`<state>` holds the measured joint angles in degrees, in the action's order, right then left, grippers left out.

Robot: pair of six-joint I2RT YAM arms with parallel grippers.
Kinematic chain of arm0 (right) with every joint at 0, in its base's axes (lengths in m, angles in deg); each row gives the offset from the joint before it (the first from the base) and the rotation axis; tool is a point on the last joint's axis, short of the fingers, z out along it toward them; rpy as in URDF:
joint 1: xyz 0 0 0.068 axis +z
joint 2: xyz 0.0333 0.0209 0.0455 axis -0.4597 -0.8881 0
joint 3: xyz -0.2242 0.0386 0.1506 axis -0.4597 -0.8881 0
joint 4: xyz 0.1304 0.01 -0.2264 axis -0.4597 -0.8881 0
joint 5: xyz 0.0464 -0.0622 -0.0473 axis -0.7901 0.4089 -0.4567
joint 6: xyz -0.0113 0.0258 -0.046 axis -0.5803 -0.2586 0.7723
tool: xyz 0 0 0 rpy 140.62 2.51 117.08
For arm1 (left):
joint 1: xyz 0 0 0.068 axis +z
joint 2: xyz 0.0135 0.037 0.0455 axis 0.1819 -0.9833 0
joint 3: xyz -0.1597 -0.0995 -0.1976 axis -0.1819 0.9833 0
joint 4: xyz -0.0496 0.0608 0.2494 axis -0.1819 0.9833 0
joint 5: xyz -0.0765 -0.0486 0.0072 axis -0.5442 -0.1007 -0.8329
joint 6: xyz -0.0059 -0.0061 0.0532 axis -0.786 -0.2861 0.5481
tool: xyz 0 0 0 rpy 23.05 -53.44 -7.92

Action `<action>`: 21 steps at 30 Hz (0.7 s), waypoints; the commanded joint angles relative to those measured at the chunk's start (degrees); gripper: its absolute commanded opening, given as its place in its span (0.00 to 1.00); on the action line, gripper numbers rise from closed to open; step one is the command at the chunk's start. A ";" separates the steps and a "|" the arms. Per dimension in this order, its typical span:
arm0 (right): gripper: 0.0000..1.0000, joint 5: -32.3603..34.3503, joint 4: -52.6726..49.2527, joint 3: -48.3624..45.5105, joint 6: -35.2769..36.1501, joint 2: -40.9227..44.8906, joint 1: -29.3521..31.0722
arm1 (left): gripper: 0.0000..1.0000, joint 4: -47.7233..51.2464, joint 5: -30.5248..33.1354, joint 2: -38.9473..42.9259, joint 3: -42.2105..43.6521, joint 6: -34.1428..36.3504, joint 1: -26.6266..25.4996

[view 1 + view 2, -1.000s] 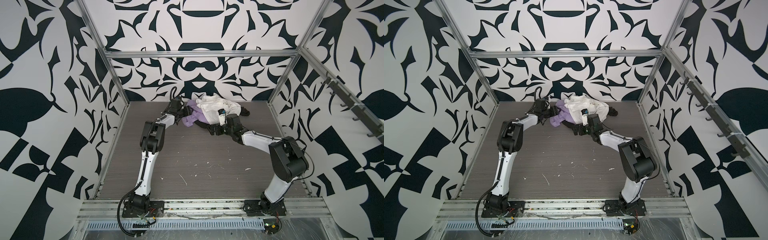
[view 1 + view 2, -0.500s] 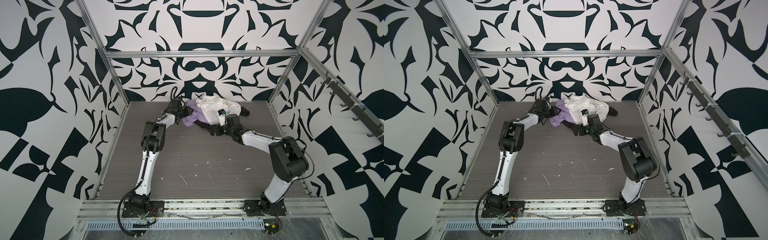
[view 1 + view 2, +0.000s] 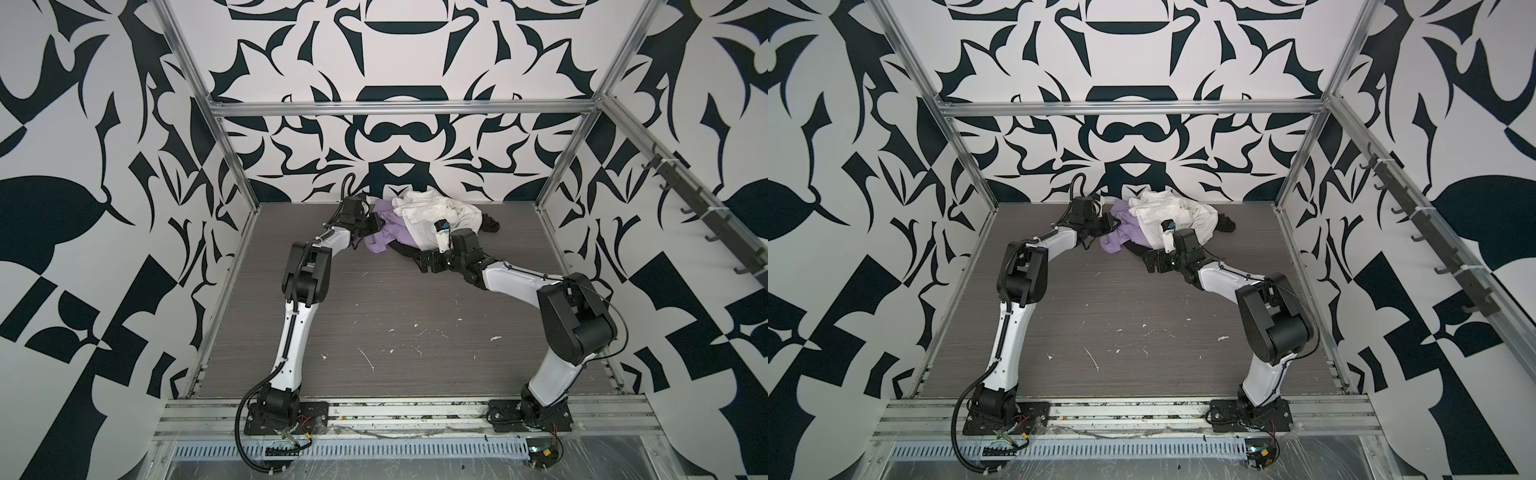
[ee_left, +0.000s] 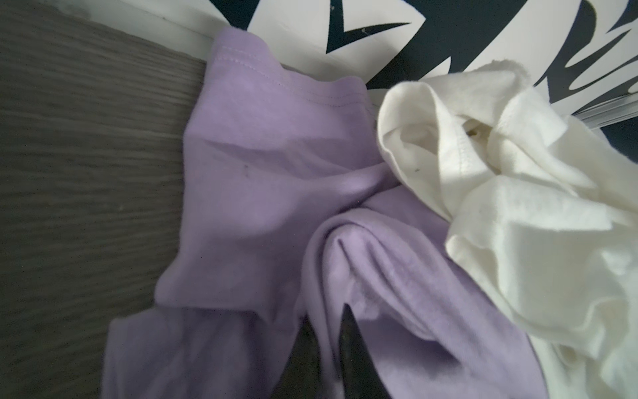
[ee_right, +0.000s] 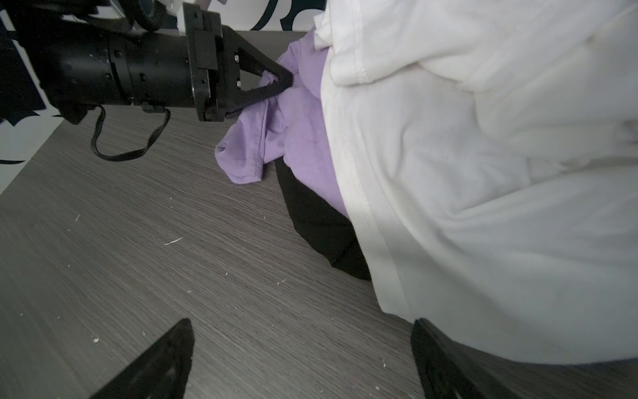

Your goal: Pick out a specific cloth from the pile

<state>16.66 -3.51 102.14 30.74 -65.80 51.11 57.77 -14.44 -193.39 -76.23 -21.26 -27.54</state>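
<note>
The pile [image 3: 432,216] lies against the back wall, with a white garment [image 5: 483,172] on top and a black garment [image 5: 317,221] under it. The lavender cloth [image 4: 276,172] spills out on the pile's left side in both top views [image 3: 384,239] [image 3: 1121,241]. My left gripper [image 4: 328,314] is shut on a raised fold of that cloth; it also shows in the right wrist view [image 5: 290,81]. My right gripper [image 5: 302,323] stands open low over the table at the pile's front edge, and its fingers [image 5: 435,349] touch nothing.
The patterned back wall [image 3: 386,166] stands right behind the pile. A small black piece [image 3: 490,224] lies at the pile's right. A rail of hooks [image 3: 706,216] runs along the right wall. White flecks [image 3: 368,359] dot the grey table.
My left gripper's jaws have closed onto the lavender fold. Both arms have stayed almost where they were, and the right gripper has stayed open.
</note>
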 commanded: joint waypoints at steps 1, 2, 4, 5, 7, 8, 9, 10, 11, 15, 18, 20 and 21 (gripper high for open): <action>1.00 -0.35 0.25 1.95 -0.25 2.58 0.33 | 0.08 0.83 -1.31 0.69 -0.70 -0.18 -0.26; 1.00 -0.41 0.19 1.87 -0.20 2.88 0.33 | 0.07 0.80 -1.38 0.97 -0.49 -0.14 -0.33; 1.00 -0.35 -0.09 1.69 -0.11 3.42 0.33 | 0.05 0.89 -1.52 1.54 -0.20 -0.10 -0.34; 1.00 -0.26 -0.12 1.61 0.00 3.60 0.38 | 0.04 0.98 -1.56 1.80 -0.11 -0.07 -0.34; 1.00 -0.18 -0.41 1.47 0.10 4.05 0.34 | 0.00 1.07 -1.69 2.28 0.23 0.04 -0.43; 1.00 -0.14 -0.50 1.42 0.11 4.22 0.33 | 0.00 1.07 -1.77 2.51 0.37 -0.03 -0.43; 1.00 -0.13 -0.58 1.26 0.13 4.48 0.38 | 0.00 1.06 -1.78 2.76 0.68 0.03 -0.50; 1.00 -0.09 -0.63 1.08 0.11 4.73 0.42 | 0.00 1.07 -1.77 3.06 0.94 0.04 -0.52; 1.00 -0.05 -0.57 0.92 0.01 4.92 0.43 | 0.00 1.09 -1.78 3.32 1.08 0.12 -0.56; 1.00 0.36 -0.48 0.24 0.02 5.40 0.52 | 0.00 1.07 -1.86 4.53 1.95 0.55 -0.69; 1.00 0.61 -0.43 -0.15 -0.05 5.79 0.59 | 0.00 1.07 -1.87 5.65 2.59 0.80 -0.78; 1.00 0.64 -0.37 -0.28 -0.07 5.82 0.59 | 0.00 1.02 -1.78 6.36 3.14 0.90 -0.87; 1.00 0.62 -0.37 -0.31 -0.07 5.89 0.56 | 0.00 0.90 -1.68 6.85 3.47 0.84 -0.95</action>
<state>16.90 -4.67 102.09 30.77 -61.91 51.33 58.04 -15.16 -190.61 -73.81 -20.91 -27.87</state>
